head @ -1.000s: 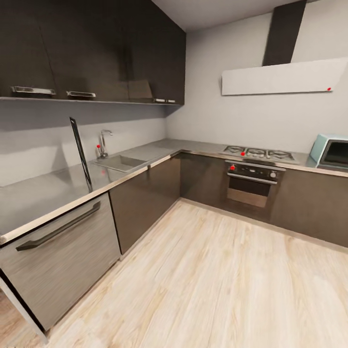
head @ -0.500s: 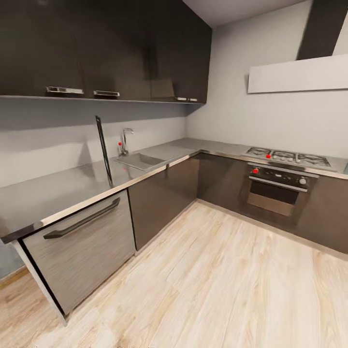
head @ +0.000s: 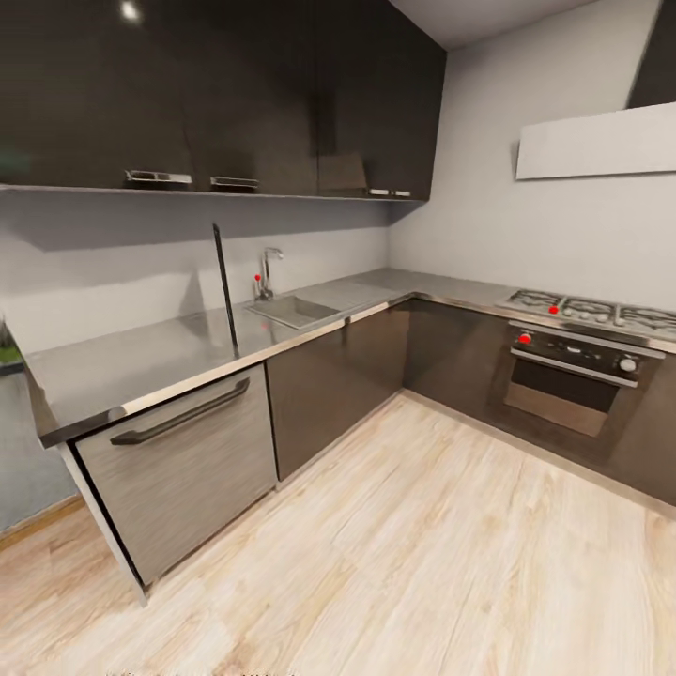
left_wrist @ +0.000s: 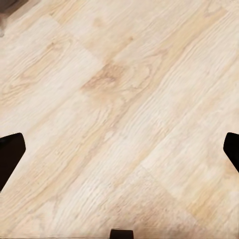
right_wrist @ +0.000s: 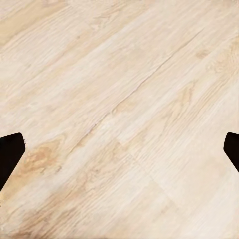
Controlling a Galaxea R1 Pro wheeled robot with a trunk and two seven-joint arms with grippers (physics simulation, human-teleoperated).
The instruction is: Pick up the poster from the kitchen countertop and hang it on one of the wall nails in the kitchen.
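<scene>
The poster (head: 225,288) stands edge-on on the kitchen countertop (head: 131,361) near the sink (head: 293,310), well apart from my left gripper (left_wrist: 119,149) and right gripper (right_wrist: 119,149), both spread open above the wooden floor (head: 394,554)

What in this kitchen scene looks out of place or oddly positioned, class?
A thin, dark, flat upright panel, seen edge-on, stands on the long grey brushed-metal countertop, beside the inset sink with its chrome tap. It leans slightly, with no visible support. It is probably the poster, though its face cannot be seen.
</scene>
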